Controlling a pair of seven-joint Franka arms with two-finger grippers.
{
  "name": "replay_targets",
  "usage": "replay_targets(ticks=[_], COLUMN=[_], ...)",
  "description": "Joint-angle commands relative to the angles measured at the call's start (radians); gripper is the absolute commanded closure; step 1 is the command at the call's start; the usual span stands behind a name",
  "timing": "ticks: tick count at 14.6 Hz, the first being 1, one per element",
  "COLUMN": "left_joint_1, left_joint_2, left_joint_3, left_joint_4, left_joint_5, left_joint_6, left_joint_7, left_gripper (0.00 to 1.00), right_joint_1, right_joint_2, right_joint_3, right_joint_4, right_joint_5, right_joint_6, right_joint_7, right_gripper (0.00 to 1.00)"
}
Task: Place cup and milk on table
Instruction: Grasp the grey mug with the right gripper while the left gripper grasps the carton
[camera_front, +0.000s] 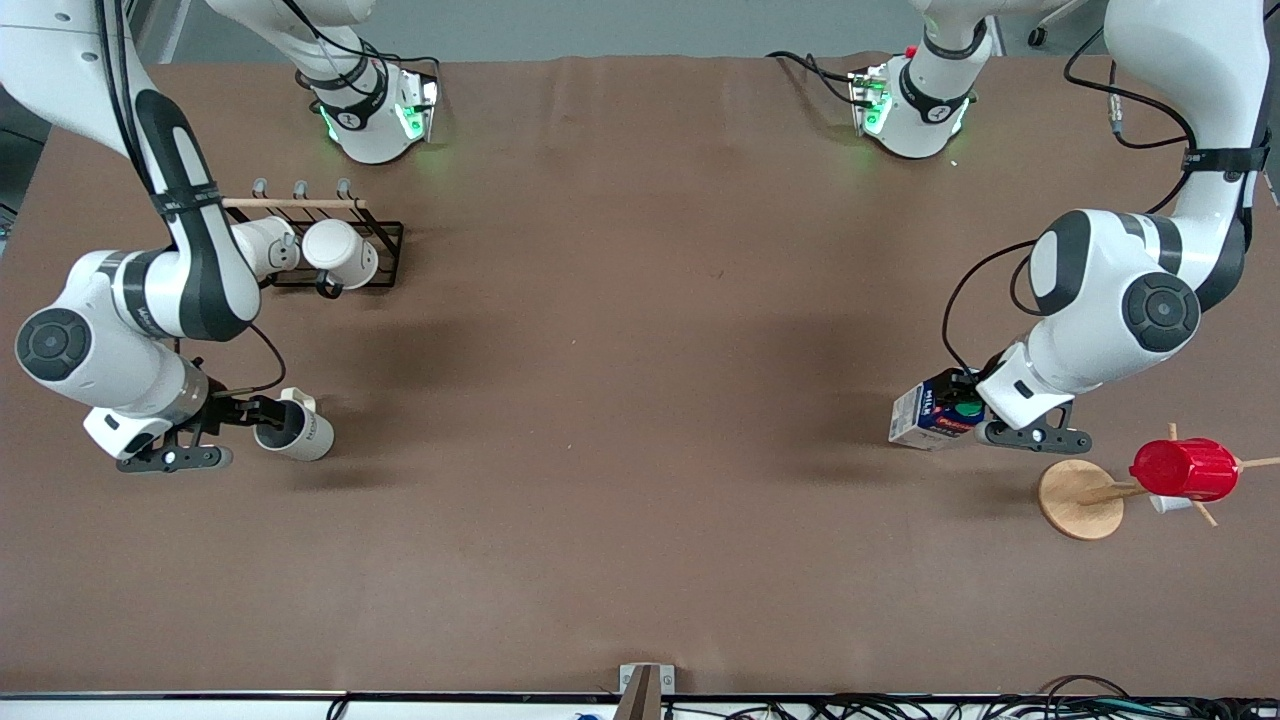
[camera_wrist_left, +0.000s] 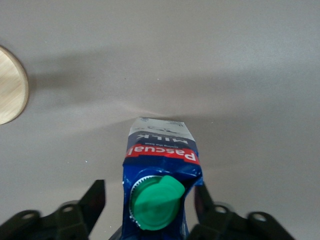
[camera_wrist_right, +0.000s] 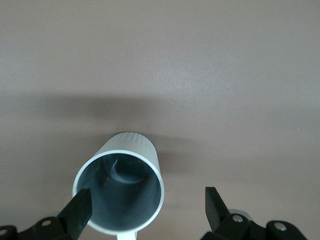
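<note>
Standing on the table (camera_front: 640, 450) near the edge at the right arm's end, the cup (camera_front: 297, 428) sits below the spread fingers of the right gripper (camera_front: 262, 412), neither finger pressing on it. Near the edge at the left arm's end, the milk (camera_front: 935, 414) rests upright on the cloth, the left gripper (camera_front: 975, 405) around its top with fingers apart, just clear of the carton. A wooden disc (camera_front: 1078, 498) lies beside it.

Between the left gripper's (camera_wrist_left: 150, 200) black fingers (camera_wrist_left: 95, 197), the milk (camera_wrist_left: 159, 160) showed dark blue and white with a red band and green cap. At the right gripper (camera_wrist_right: 145, 205), the cup (camera_wrist_right: 122, 187) was cream outside, grey inside. The table (camera_front: 640, 400) was plain brown.
</note>
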Motion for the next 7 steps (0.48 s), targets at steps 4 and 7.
replay_targets(ticks=[4,7], left_joint_1=[-0.002,-0.002], left_joint_2=[-0.004,-0.007], left_joint_3=[-0.008,-0.009], left_joint_4=[-0.001,0.002], left_joint_5=[0.014,0.015], left_joint_6=[-0.002,-0.004], left_joint_7=[-0.02,-0.043], left_gripper=[0.53,0.61], right_joint_1=[-0.015,-0.016], right_joint_2=[-0.005,0.018], right_joint_3=[0.011,0.011], right_joint_4=[-0.118,-0.12], right_joint_5=[-0.022,-0.022], right_joint_6=[0.17,0.197], right_joint_7=[-0.012,-0.012], right_gripper=[0.07,0.22])
